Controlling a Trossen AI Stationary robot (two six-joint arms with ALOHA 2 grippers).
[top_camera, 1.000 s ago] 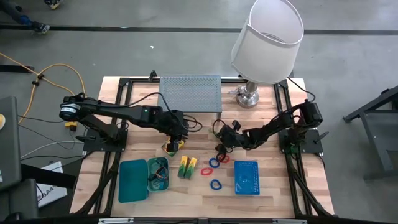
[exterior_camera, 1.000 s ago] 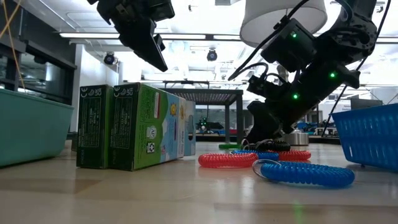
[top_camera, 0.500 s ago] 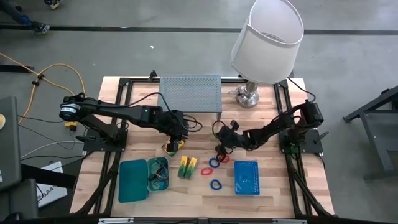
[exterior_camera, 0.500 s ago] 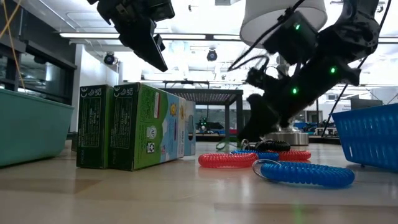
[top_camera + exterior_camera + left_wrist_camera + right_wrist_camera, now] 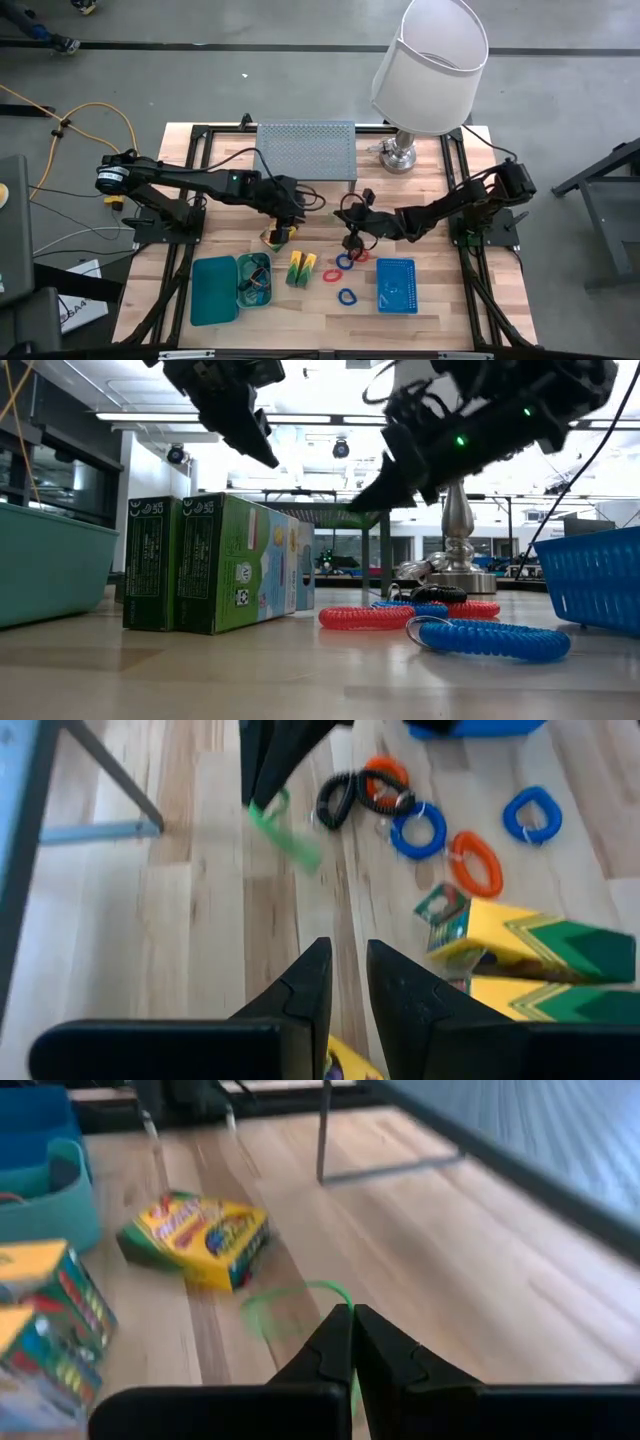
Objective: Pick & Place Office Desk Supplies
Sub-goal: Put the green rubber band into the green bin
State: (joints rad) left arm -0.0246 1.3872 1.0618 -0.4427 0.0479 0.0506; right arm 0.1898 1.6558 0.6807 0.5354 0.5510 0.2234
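**Right gripper pinches a green loop above the table**

A thin green band loop hangs from the right gripper, whose fingers are pressed together on it. In the low view the gripper's tip is in the air, well above the wood. Seen from above, with twelve o'clock at the far edge, this gripper sits just right of the table centre. The left wrist view shows the same loop as a blurred green streak.

The other loops lie at about five o'clock from the right gripper. They are a black loop, two red loops and two blue loops, all flat on the wood.

The yellow-green blocks stand side by side at seven o'clock from the right gripper. The crayon box lies flat at its nine o'clock. The left gripper hovers right above the box, its fingers parted by a narrow gap and holding nothing.

The teal trays lie at eight o'clock on the table. The blue mesh basket is at five o'clock, the riser shelf at twelve and the lamp at one o'clock
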